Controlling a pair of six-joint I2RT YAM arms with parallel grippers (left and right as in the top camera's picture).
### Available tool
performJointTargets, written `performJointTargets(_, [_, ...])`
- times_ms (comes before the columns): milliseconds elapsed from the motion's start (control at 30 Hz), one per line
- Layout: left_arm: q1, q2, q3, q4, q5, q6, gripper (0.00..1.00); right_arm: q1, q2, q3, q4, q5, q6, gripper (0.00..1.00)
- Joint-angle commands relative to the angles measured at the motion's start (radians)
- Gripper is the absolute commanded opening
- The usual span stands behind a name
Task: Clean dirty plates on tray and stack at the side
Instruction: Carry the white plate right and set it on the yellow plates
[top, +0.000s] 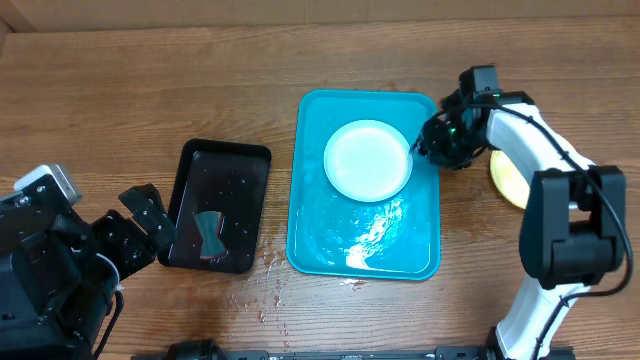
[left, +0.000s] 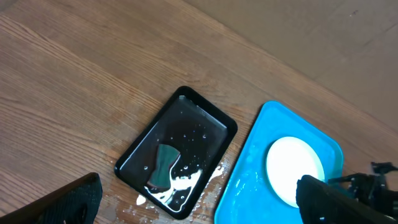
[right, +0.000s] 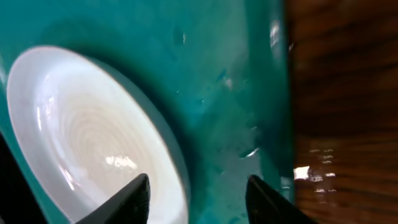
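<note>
The plate (top: 368, 160) lies flat in the tray (top: 315, 232), just beside the right pincer (top: 426, 143), whose jaws are spread and hold nothing. In the wrist view its near rim is seen between the fingertips (right: 127, 199), with wet tray floor in the gap. The plate is judged to be light, stiff plastic and slippery, since water gleams on the tray around it. It is best taken at the rim nearest the pincer, one finger beneath and one above. A yellowish plate (top: 503, 178) rests on the counter (top: 120, 90) behind the pincer, half hidden by the arm. The left pincer (top: 140, 225) is wide and empty beside the black tray (top: 220, 165) and its sponge (top: 208, 235).
</note>
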Motion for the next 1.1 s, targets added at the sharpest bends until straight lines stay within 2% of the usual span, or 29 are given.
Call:
performJointTargets(0, [0.006, 0.001, 0.012, 0.002, -0.018, -0.003, 1.00, 0.068, 0.019, 0.000, -0.005, -0.027, -0.067, 0.44])
performJointTargets(33, [0.006, 0.001, 0.012, 0.002, -0.018, -0.003, 1.00, 0.085, 0.023, 0.000, -0.005, 0.011, -0.066, 0.40])
performJointTargets(67, [0.006, 0.001, 0.012, 0.002, -0.018, -0.003, 1.00, 0.103, 0.023, 0.000, -0.003, 0.061, -0.052, 0.31])
performJointTargets(133, [0.006, 0.001, 0.012, 0.002, -0.018, -0.003, 1.00, 0.127, 0.023, 0.001, 0.007, 0.167, 0.019, 0.04])
performJointTargets(367, [0.006, 0.001, 0.012, 0.002, -0.018, -0.003, 1.00, 0.035, -0.076, 0.059, -0.014, 0.124, 0.100, 0.04])
performJointTargets(567, [0.006, 0.001, 0.012, 0.002, -0.018, -0.003, 1.00, -0.159, -0.224, 0.062, -0.053, 0.113, 0.099, 0.04])
performJointTargets(667, [0.006, 0.001, 0.012, 0.002, -0.018, -0.003, 1.00, -0.298, -0.223, 0.054, -0.125, 0.178, 0.112, 0.04])
performJointTargets(800, [0.006, 0.001, 0.012, 0.002, -0.018, -0.003, 1.00, -0.436, -0.223, 0.011, -0.154, 0.264, 0.200, 0.04])
performJointTargets(967, [0.006, 0.001, 0.012, 0.002, -0.018, -0.003, 1.00, -0.579, -0.223, -0.009, -0.228, 0.271, 0.227, 0.04])
performJointTargets(1000, [0.006, 0.001, 0.012, 0.002, -0.018, -0.003, 1.00, -0.597, -0.223, -0.009, -0.244, 0.270, 0.227, 0.11])
performJointTargets(1033, [0.006, 0.001, 0.012, 0.002, -0.018, -0.003, 1.00, -0.618, -0.224, -0.009, -0.262, 0.264, 0.228, 0.25])
performJointTargets(1067, [0.006, 0.001, 0.012, 0.002, -0.018, -0.003, 1.00, -0.633, -0.226, -0.007, -0.273, 0.244, 0.227, 0.29])
